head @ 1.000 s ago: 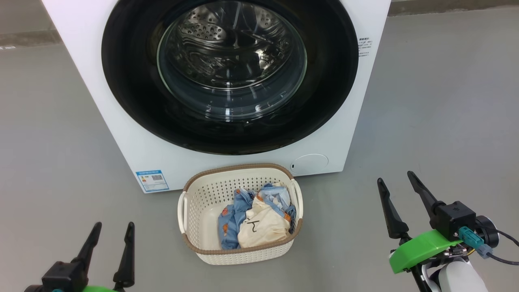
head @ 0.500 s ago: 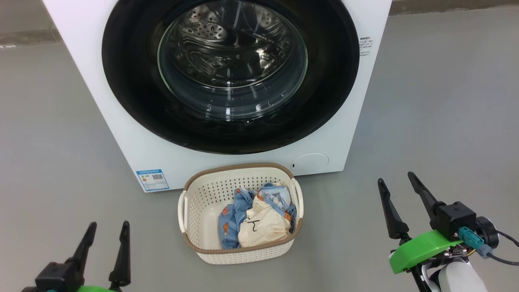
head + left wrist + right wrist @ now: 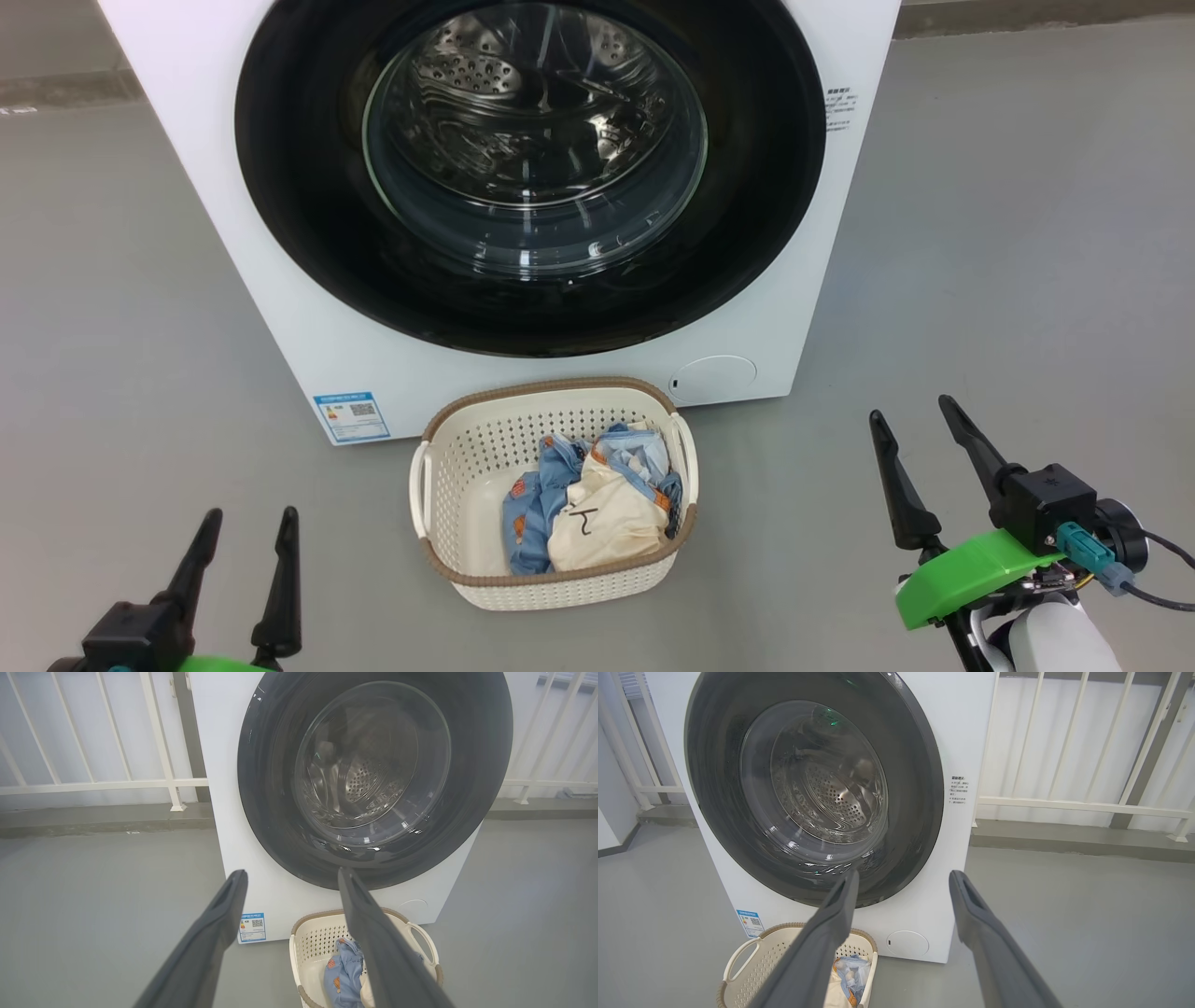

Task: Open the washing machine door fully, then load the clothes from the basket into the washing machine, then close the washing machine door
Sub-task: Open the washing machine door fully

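My left jaws hang wide apart, empty. The basket (image 3: 551, 385) sits just before the washer (image 3: 775, 317), so its clothes (image 3: 597, 523) are handy under the shut door (image 3: 299, 233). Right jaws gape empty too, free for that door, I reckon.

Left gripper (image 3: 250, 515), near left: two long dark fingers (image 3: 282, 588) spread wide, tips pointing to the far side, empty. Right gripper (image 3: 910, 408), near right: fingers likewise parted and empty, leaning slightly left, mounted above a green wrist collar (image 3: 971, 569) and pale forearm (image 3: 1055, 644).
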